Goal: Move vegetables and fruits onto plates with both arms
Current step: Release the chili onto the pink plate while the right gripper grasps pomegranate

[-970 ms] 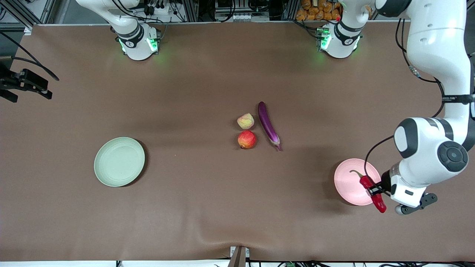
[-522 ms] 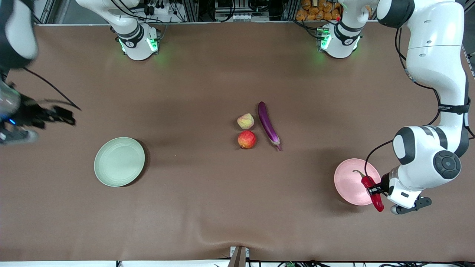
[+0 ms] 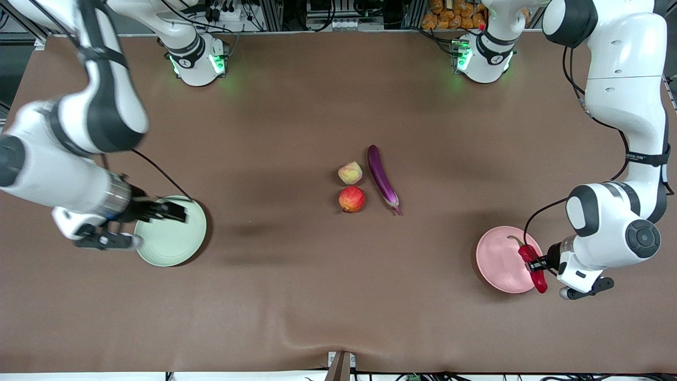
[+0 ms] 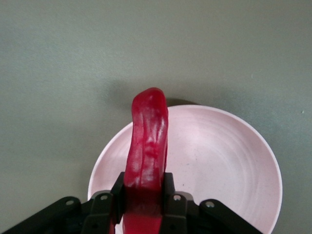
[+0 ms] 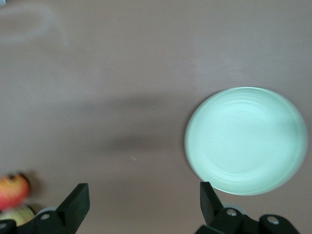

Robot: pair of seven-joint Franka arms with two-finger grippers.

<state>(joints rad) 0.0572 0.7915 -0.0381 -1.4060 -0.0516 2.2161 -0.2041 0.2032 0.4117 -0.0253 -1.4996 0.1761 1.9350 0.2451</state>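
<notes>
**Chili over the pink plate's rim — drop still to come**

My left gripper [image 3: 537, 263] is clamped on the red chili pepper [image 3: 529, 258], mid-body, w/ the pads pinching its sides as the left wrist view shows. The chili hangs over the pink plate [image 3: 497, 259] at the rim toward the left arm's end of the table. Its long axis runs across that rim: green stem over the plate's inside, the blunt tip poking out past the edge. So the relation that matters is how much of the pepper lies inboard of the rim. I judge a release here risks it tipping off — I'd carry it toward the plate's centre first, then open.

Open room around the pink plate is good: bare table on every side, nothing else on the plate.

Right gripper [image 3: 164, 210] is spread wide and holds nothing, over the green plate [image 3: 174, 238], well apart from the pink plate.

The eggplant [image 3: 382, 178], red fruit [image 3: 351, 199] and peach-like fruit [image 3: 350, 172] lie clustered mid-table, between the plates. The eggplant's long axis points roughly from the bases toward the front camera. It lies just beside the two fruits, on their pink-plate side, so the left arm is better placed for it.
</notes>
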